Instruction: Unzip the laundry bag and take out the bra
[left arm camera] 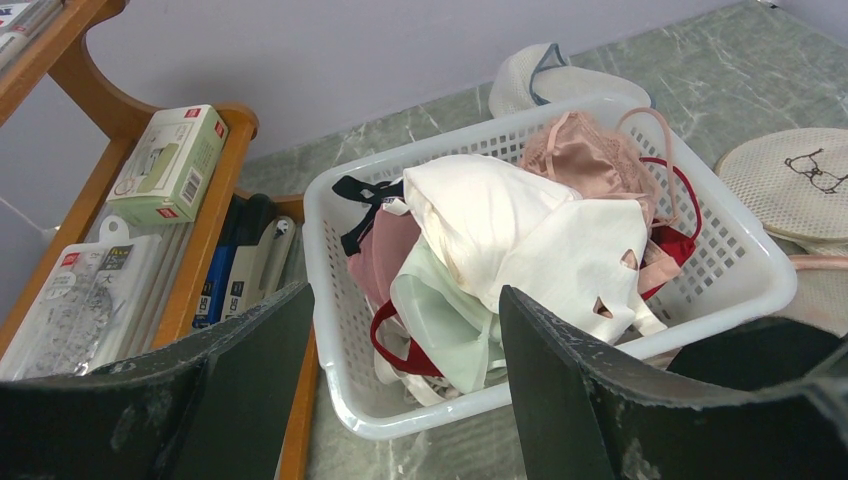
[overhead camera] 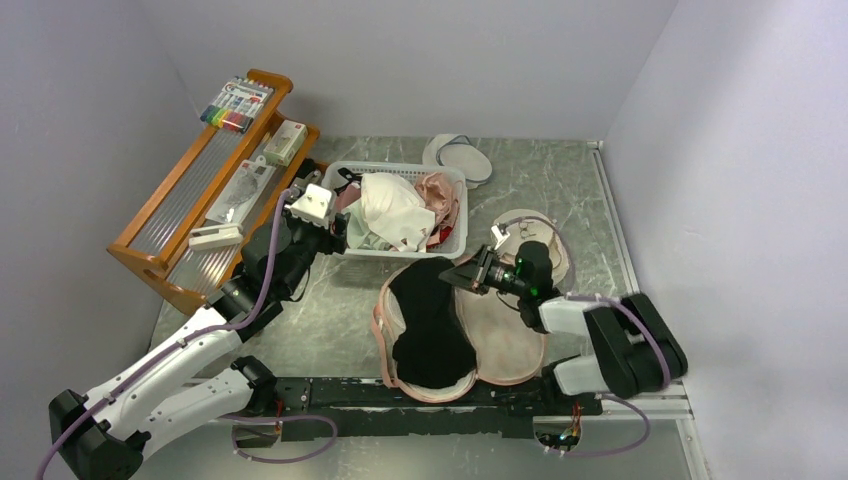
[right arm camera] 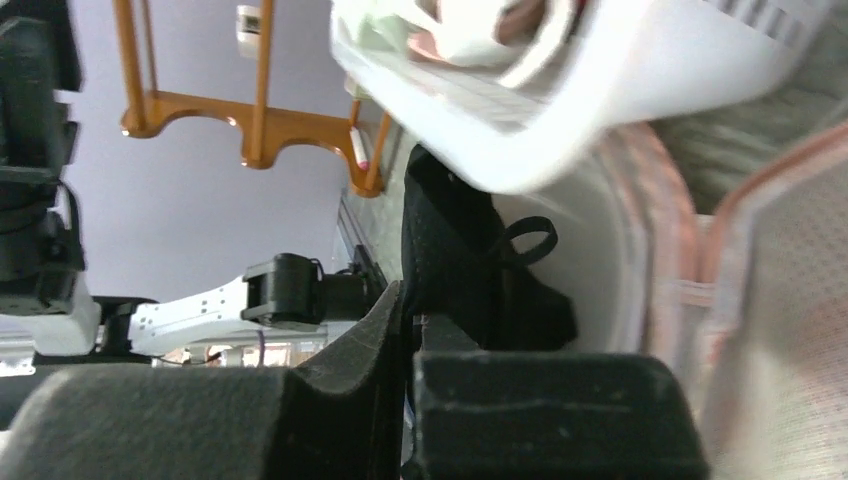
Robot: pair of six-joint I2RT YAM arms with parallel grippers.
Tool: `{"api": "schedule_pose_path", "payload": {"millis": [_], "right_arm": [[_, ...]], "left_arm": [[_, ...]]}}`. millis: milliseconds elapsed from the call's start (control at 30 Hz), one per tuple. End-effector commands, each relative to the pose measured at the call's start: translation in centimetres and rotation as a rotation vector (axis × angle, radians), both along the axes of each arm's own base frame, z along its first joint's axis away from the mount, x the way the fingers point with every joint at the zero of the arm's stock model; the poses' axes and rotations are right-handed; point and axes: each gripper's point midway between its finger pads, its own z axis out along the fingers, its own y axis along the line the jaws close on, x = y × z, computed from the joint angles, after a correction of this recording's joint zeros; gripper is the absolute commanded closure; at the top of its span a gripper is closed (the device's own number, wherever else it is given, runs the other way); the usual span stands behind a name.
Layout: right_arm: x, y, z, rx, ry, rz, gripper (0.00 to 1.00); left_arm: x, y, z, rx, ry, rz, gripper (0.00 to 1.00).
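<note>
Tabletop point(overhead camera: 340, 320) — right hand point(overhead camera: 462, 276) tight on bra point(overhead camera: 430, 325)

The table point(overhead camera: 560, 180) has a grey-green top with a marble pattern. Plain pale lilac walls close it in: the back wall point(overhead camera: 430, 60) at 12 o'clock, the left wall point(overhead camera: 60, 150) at 9 and the right wall point(overhead camera: 740, 150) at 3. A wooden rack point(overhead camera: 150, 262) stands at 10 o'clock. A metal strip point(overhead camera: 617, 215) runs along the table's 3 o'clock edge. The light is even and the shadows are soft.
</note>
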Motion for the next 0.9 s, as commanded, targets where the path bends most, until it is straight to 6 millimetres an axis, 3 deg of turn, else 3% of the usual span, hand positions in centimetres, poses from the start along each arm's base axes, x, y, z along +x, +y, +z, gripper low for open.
{"api": "schedule_pose_path", "payload": {"millis": [0, 267, 433, 667, 867], "right_arm": [[-0.5, -1.0, 1.1, -0.128, -0.044, -0.006, 1.0], [-1.5, -2.0, 7.5, -0.184, -0.167, -0.004, 1.0], [-0.9, -1.9, 13.6, -0.13, -0.288, -0.039, 1.0], [1.8, -1.6, 22.9, -0.004, -0.439, -0.146, 1.0], [6.4, -1.8, 27.3, 0.074, -0.486, -0.379, 1.0]], "left_arm": [[0.1, 0.2, 2.0, -0.024, -0.038, 0.0, 0.21], [0.1, 0.0, 2.0, -0.023, -0.029, -0.005, 0.21], [0.0, 0.6, 2.4, -0.031, -0.047, 0.016, 0.21], [-0.2, 1.2, 2.8, -0.035, -0.061, 0.04, 0.22], [-0.3, 2.3, 3.3, -0.041, -0.083, 0.081, 0.22]]}}
